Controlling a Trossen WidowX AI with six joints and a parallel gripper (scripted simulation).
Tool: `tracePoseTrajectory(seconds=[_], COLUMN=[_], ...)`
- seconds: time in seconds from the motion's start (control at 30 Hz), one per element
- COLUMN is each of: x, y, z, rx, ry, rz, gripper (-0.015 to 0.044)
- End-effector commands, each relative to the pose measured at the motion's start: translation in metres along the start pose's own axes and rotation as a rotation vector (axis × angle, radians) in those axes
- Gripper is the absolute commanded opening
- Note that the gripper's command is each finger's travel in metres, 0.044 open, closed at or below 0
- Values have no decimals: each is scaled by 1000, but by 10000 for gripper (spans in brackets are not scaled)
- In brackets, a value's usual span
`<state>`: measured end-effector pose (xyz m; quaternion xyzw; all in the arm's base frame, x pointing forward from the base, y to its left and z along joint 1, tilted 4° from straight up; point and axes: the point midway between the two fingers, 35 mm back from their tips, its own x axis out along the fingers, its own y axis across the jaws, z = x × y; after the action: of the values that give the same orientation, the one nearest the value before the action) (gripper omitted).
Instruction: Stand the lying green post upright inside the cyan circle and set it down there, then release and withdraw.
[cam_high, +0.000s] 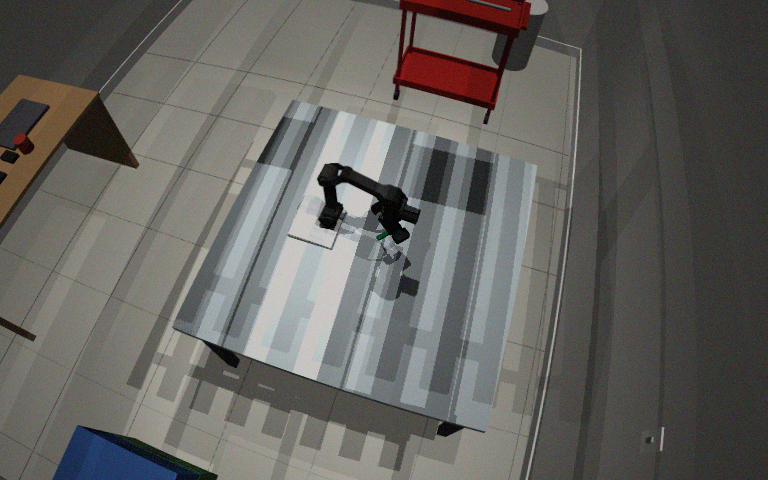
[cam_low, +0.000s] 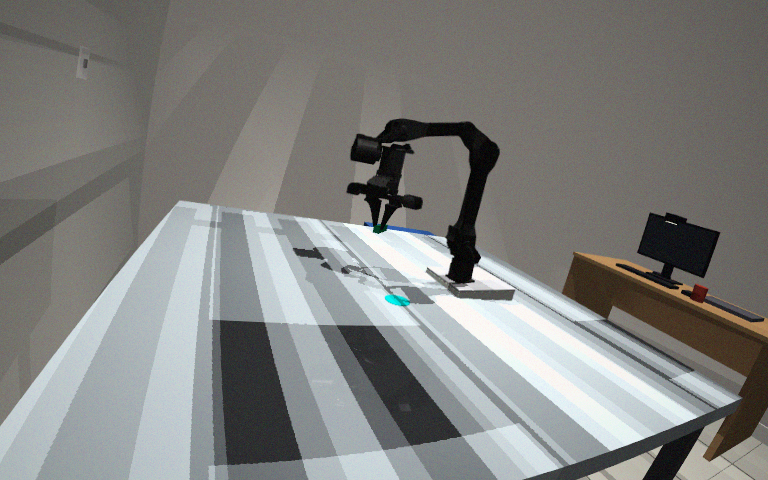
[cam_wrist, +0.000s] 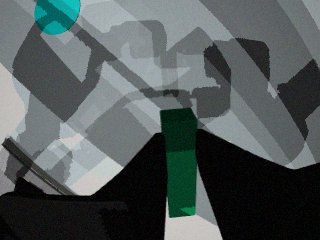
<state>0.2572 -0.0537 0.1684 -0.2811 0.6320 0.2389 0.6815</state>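
The green post (cam_high: 382, 235) (cam_low: 380, 228) (cam_wrist: 181, 170) is pinched between the two black fingertips of my gripper (cam_low: 379, 226) (cam_wrist: 178, 139). The gripper is shut on it and holds it above the table, its shadow falling apart from it. The post looks closer to level than upright; its exact tilt is hard to tell. The cyan circle (cam_low: 397, 300) (cam_wrist: 57, 12) lies flat on the table, away from the gripper and nearer to the exterior view. It shows at the upper left in the wrist view, and the arm hides it in the top view.
The arm's base stands on a pale plate (cam_high: 310, 233) (cam_low: 488, 294) on the striped table (cam_high: 305, 339) (cam_low: 169, 339). Shadows of the arm fall across the tabletop. Off the table are a red cart (cam_high: 447, 76), a wooden desk (cam_high: 79, 113) and a blue bin (cam_high: 113, 458).
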Motion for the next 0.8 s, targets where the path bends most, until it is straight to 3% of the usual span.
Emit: tracePoseTrajectory(seconds=[0.0,0.77], x=[-2,-8], y=[6,57], z=[9,64], rx=[-20,-163], ry=[4,-1], rz=[-4,-1], gripper=[23,23])
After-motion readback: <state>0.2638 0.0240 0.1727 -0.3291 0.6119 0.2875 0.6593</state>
